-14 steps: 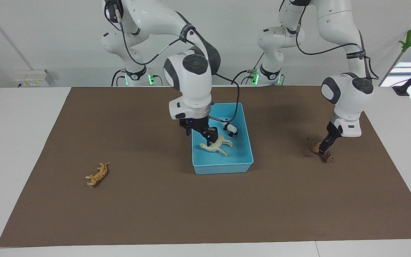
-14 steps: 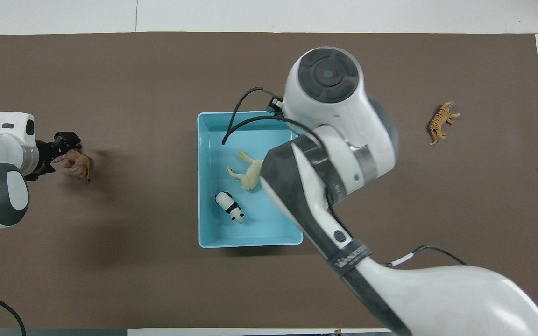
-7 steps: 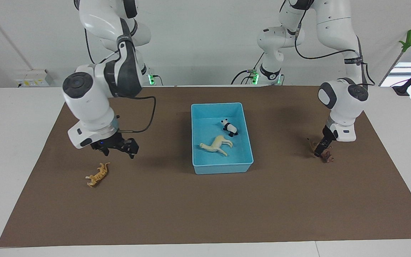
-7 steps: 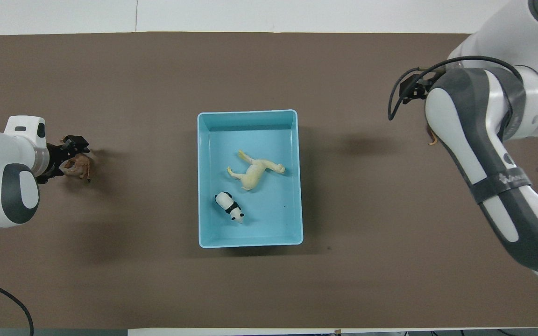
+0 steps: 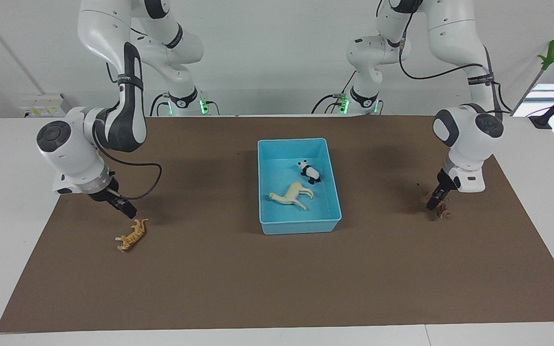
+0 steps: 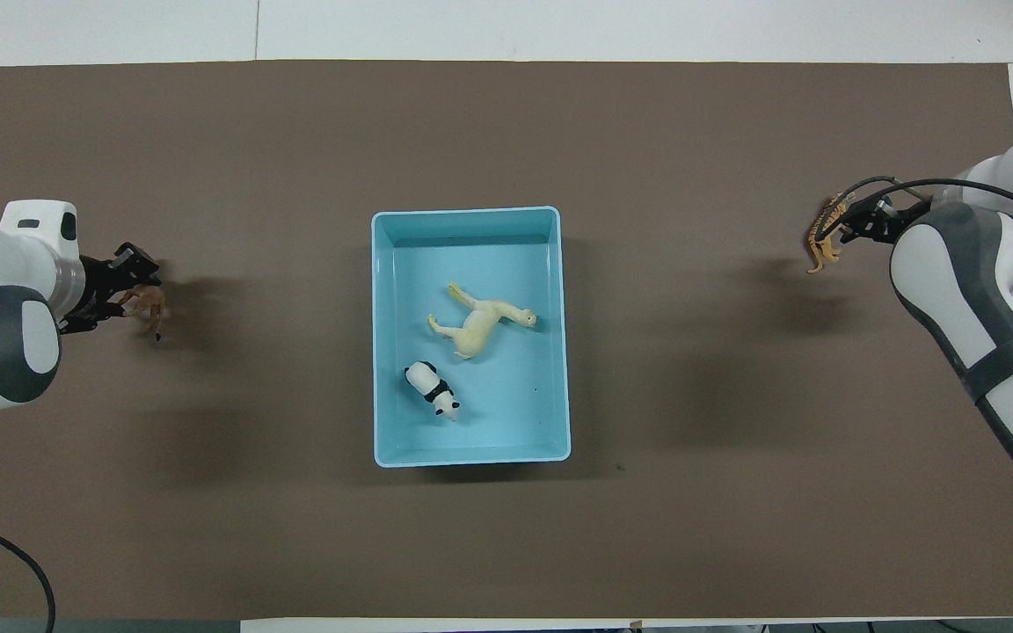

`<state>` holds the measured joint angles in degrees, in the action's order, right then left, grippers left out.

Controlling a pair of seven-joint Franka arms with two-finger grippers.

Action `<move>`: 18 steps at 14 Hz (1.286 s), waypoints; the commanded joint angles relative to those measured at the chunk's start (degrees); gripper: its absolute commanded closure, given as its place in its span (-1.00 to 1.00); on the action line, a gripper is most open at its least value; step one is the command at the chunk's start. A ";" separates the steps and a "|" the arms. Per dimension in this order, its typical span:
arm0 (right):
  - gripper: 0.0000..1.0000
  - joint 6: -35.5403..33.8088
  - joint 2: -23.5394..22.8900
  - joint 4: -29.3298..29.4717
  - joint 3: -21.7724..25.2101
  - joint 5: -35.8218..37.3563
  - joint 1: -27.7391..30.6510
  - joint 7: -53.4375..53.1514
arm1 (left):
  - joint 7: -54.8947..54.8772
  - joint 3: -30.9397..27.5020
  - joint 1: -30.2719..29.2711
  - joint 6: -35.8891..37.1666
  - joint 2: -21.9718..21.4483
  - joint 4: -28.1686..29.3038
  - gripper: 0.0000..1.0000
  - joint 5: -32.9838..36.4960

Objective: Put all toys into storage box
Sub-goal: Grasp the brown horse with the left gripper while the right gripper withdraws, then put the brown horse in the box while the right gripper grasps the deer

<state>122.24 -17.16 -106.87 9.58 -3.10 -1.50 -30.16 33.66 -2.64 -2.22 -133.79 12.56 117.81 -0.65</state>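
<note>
While both arms are working at opposite ends of the bench [image 5: 12, 158], a brown mat [image 5: 219, 278] is covering most of it, with bare white strips showing along the edges.

At the mat's middle the box [image 5: 263, 187] is sitting with two toys inside. The horse [image 5: 290, 195] is lying on its side in the half farther from the robots, and the panda [image 5: 309, 172] is standing in the nearer half, close to the horse but apart from it.

Much of each arm is running out of the overhead view, so only the wrists and tools are showing there.

The right tool [image 5: 125, 210] is hanging low over the mat at the right arm's end, just above the tiger [image 5: 132, 234]. In the facing view a gap is showing between tool tip and toy. From overhead the tool [image 6: 863, 224] is covering part of the tiger [image 6: 821, 242], leaving its tail, striped body and legs visible. Whether this tool is open or closed I cannot tell; its fingers are pointing at an angle that is hiding the gap.

The left tool [image 5: 436, 201] is down at the mat at the left arm's end, right at the lion [image 5: 442, 212]. The lion is the hardest thing to read: in the facing view the tool is hiding most of it, leaving a small brown scrap. Overhead, the lion [image 6: 148, 304] is showing in the tool [image 6: 124, 283], with the fingers closed on either side of its body, clamping it.
</note>
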 commanded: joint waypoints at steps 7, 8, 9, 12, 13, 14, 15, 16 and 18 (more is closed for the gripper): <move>-0.98 5.37 -6.30 7.29 -0.70 -0.85 0.35 -7.19 | 35.21 0.44 29.44 17.53 -0.35 -14.72 1.00 0.39; -0.98 6.94 -7.09 7.20 -0.70 -0.85 0.18 -7.19 | 36.81 0.44 31.82 15.86 -0.61 -13.50 1.00 -0.31; -0.98 7.83 -8.14 7.20 -0.79 -0.85 0.09 -7.10 | 37.00 0.44 33.32 14.45 -0.87 -12.35 1.00 -1.27; -0.98 9.86 -10.52 6.94 -1.14 -0.85 -0.26 -6.84 | 39.36 0.44 37.02 11.80 -2.36 -9.01 0.74 -1.46; -0.98 9.86 -10.61 6.68 -1.14 -0.85 -0.61 -6.66 | 39.63 0.44 37.46 11.80 -2.37 -9.00 0.05 -1.46; -0.98 9.60 -10.62 6.33 -1.14 -0.85 -0.87 -5.97 | 39.72 0.44 38.25 11.88 -2.37 -9.26 -0.99 -1.46; -0.98 9.42 -10.62 6.06 -1.14 -0.85 -0.88 -5.00 | 39.72 0.44 38.87 11.97 -2.28 -9.44 -1.00 -1.46; -0.98 9.68 -10.53 5.54 -1.14 -0.85 -0.96 -4.56 | 39.72 0.44 38.96 12.06 -2.28 -9.44 -1.00 -1.46; -0.97 9.86 -10.53 5.36 -1.14 -0.94 -0.96 -4.47 | 39.72 0.44 39.05 12.85 -2.28 -9.96 -1.00 -1.46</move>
<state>131.75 -27.81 -101.13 8.71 -3.10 -2.81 -36.30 72.82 -1.17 35.83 -120.75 11.84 106.63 -1.49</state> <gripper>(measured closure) 0.009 0.031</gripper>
